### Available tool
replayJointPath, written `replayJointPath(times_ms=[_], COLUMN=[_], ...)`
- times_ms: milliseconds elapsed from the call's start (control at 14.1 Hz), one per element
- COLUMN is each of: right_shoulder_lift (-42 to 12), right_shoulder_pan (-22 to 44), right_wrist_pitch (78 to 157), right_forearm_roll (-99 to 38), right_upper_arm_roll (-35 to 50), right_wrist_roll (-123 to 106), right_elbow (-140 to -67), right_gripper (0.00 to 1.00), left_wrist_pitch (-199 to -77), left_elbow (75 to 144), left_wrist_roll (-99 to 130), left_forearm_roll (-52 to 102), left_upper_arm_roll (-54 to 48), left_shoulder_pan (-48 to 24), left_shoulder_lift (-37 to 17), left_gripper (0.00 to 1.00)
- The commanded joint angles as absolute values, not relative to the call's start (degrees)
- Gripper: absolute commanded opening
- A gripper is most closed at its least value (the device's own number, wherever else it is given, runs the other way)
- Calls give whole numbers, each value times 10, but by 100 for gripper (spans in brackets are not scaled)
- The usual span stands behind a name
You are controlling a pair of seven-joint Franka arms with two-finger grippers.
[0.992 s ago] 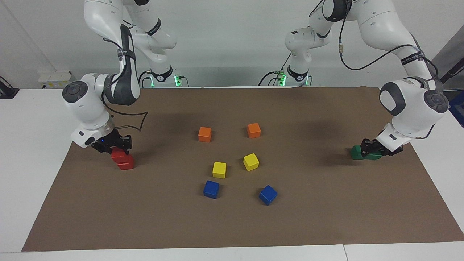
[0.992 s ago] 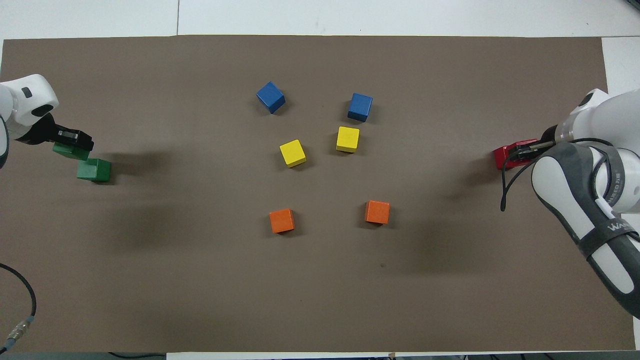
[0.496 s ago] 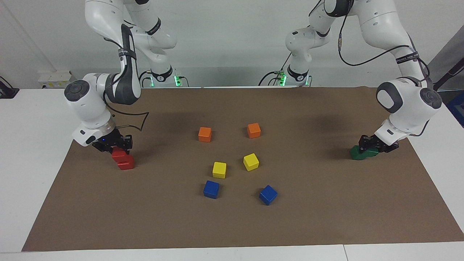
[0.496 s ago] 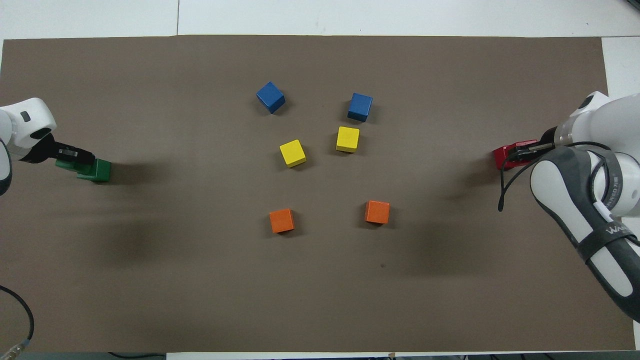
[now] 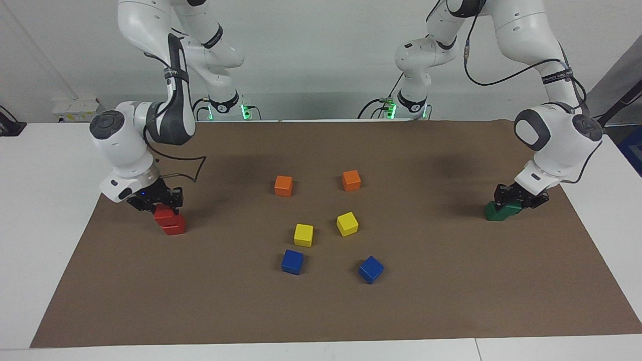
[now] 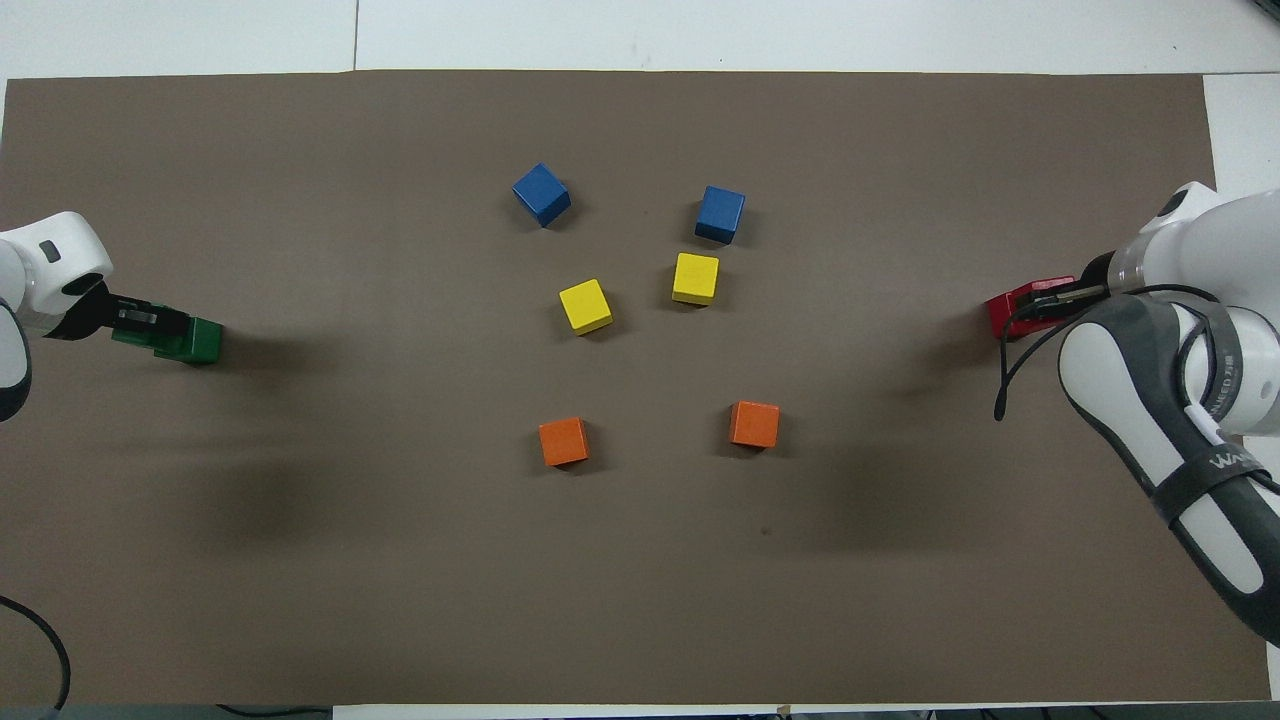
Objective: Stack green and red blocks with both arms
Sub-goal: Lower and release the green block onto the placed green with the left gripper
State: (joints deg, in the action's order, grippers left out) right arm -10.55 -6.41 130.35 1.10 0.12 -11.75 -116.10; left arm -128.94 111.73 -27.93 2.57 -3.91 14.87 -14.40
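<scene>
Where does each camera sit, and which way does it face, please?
Facing view: high across the table, looking at the robots; both whole arms show, the right gripper on the red blocks.
Overhead view: above the robots' end, looking steeply down; the left gripper and the right forearm show.
Shared: the green blocks, orange, yellow and blue cubes, brown mat.

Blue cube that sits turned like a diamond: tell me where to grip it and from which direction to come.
Come straight down on the blue cube from above, and close the jaws on two parallel side faces. It sits turned on the brown mat, so the wrist should probably turn to match its faces. Nothing stands close beside it.
</scene>
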Motion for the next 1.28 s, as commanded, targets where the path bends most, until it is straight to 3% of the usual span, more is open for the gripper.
replayJointPath(times_ms=[0, 354, 709, 780, 850, 1205], right_shoulder_lift=[-96, -102, -102, -101, -101, -102], right_shoulder_pan=[-67, -67, -67, -67, -68, -70], right_wrist_pitch=[1321, 1334, 1335, 1335, 1339, 1352], right_forearm_roll=[8, 8, 8, 8, 8, 8], right_upper_arm_roll=[6, 6, 6, 6, 6, 6], right_wrist_roll=[-108, -109, -108, -108, -108, -109], right_elbow=[-1177, -1178, -1182, -1182, -1182, -1195], right_gripper=[1, 1, 1, 1, 1, 1], left_wrist_pitch=[-1310, -1369, -1375, -1378, -1378, -1373], left_elbow=[1154, 1198, 1194, 1194, 1194, 1187], left_wrist_roll=[-287, -264, -272, -279, -284, -295], left_forearm_roll=[54, 59, 57, 56, 56, 56], left_upper_arm_roll=[-41, -40, -40, -40, -40, -40], left_shoulder_pan=[159, 149, 134, 134, 134, 140], left_shoulder_lift=[-112, -102, -104, -104, -104, -105], left_gripper=[0, 0, 0, 22, 99, 100])
